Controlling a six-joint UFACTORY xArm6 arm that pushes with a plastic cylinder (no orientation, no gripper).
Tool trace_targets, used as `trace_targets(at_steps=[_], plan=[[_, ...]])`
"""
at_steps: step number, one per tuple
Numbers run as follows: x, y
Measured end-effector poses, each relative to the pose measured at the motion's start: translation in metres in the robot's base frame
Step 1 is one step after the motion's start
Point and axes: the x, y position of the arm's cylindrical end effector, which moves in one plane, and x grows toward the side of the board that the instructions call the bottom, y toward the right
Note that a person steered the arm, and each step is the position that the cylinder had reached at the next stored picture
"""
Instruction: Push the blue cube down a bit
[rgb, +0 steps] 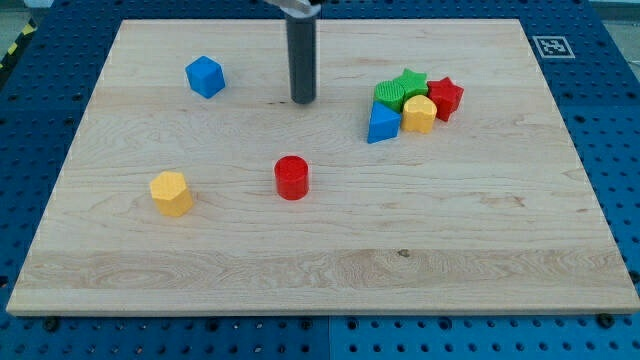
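The blue cube (205, 77) sits on the wooden board (320, 270) at the upper left. My tip (303, 99) rests on the board well to the right of the blue cube and slightly lower, with a clear gap between them. The rod rises straight up out of the view's top. A red cylinder (292, 178) stands below my tip, near the board's middle.
A yellow hexagonal block (171, 193) lies at the lower left. At the upper right a cluster holds a green star (401, 89), a red star-like block (446, 97), a yellow block (419, 114) and a blue triangular block (382, 125).
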Motion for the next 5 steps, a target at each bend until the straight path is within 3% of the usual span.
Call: trace_targets(at_steps=[1,2,5], plan=[[-0.047,-0.033],[-0.064,-0.11],[-0.029,-0.121]])
